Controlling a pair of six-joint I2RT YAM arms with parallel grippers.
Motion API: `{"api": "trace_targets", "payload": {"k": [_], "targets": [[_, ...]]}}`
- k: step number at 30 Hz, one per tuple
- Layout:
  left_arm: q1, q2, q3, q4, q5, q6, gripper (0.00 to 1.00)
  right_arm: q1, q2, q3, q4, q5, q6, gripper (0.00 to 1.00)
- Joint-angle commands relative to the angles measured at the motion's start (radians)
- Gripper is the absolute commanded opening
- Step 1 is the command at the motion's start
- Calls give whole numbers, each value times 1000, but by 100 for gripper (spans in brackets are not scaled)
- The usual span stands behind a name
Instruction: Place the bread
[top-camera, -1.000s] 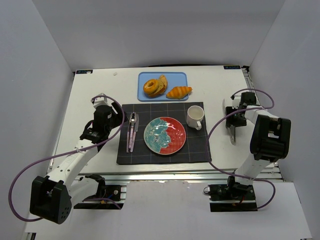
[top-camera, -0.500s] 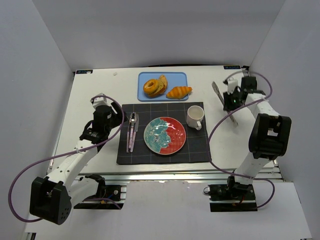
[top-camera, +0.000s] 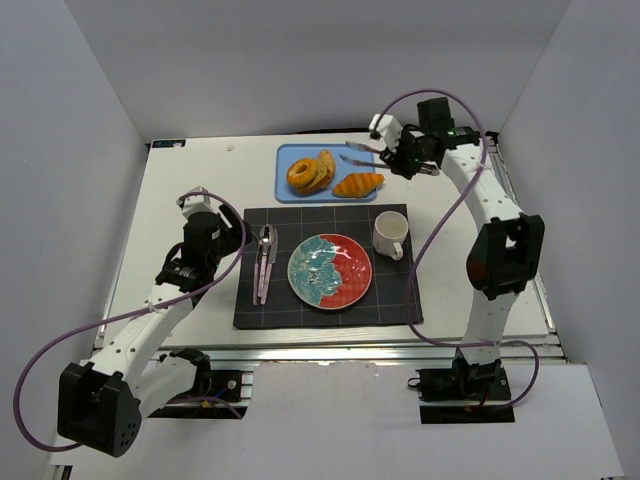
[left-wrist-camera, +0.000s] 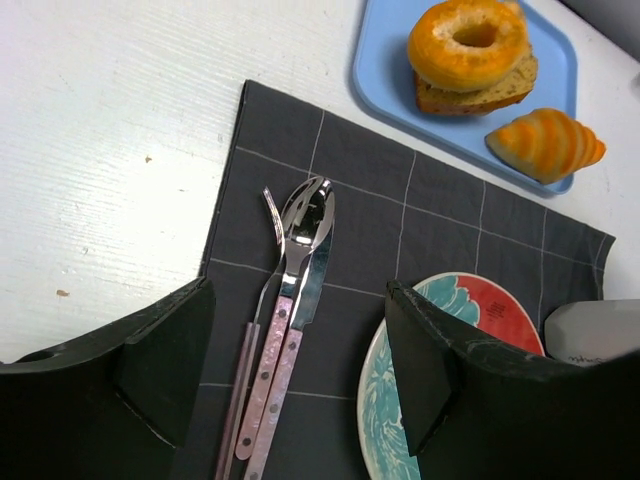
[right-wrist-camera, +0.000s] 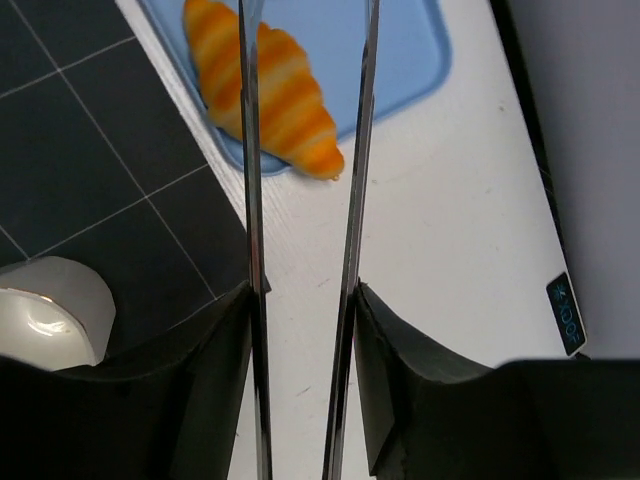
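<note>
At upper centre of the top view, a blue tray (top-camera: 288, 152) sits on the white table (top-camera: 180, 190) and holds the bread: a croissant (top-camera: 358, 184) at its lower-right corner and a bagel stack (top-camera: 308, 172) to the left. The right gripper (top-camera: 385, 155) reaches in from the right, just above and right of the croissant. It is clamped on metal tongs (top-camera: 355, 158) that point left over the tray.

Right wrist view: the right gripper (right-wrist-camera: 300, 300) shows black fingers (right-wrist-camera: 215, 350) pressed on the outside of the tongs (right-wrist-camera: 250, 200). The tong arms are apart with nothing between them. The left arm crosses over the croissant (right-wrist-camera: 270, 85), the right arm passes its lower-right tip. The tong tips run off the top of the frame. Cannot tell if metal touches bread. The tray (right-wrist-camera: 400, 50) is at the top, a white cup (right-wrist-camera: 45, 305) at lower left.

The left gripper (top-camera: 228, 232) is at left, beside the dark placemat (top-camera: 270, 315), well apart from the bread. In its wrist view the left gripper (left-wrist-camera: 297, 300) is wide open and empty, above the cutlery (left-wrist-camera: 300, 230). The plate (left-wrist-camera: 470, 310) is at lower right, the croissant (left-wrist-camera: 545, 143) and bagel stack (left-wrist-camera: 470, 45) at upper right.
</note>
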Motion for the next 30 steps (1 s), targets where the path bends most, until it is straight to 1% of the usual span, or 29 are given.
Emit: {"api": "trace_targets", "payload": {"k": [1, 8, 16, 22, 30], "targets": [[-3, -44, 4, -10, -21, -5, 78, 40, 18, 75, -93, 71, -130, 49], [-3, -52, 1, -11, -27, -4, 78, 91, 25, 93, -116, 123, -184, 51], [-3, -39, -3, 3, -18, -2, 79, 122, 6, 18, -107, 184, -246, 51], [-3, -41, -2, 1, -24, -2, 79, 137, 61, 76, -130, 240, -240, 51], [-3, -38, -9, 12, -21, -7, 79, 140, 68, 75, -150, 254, -237, 52]]}}
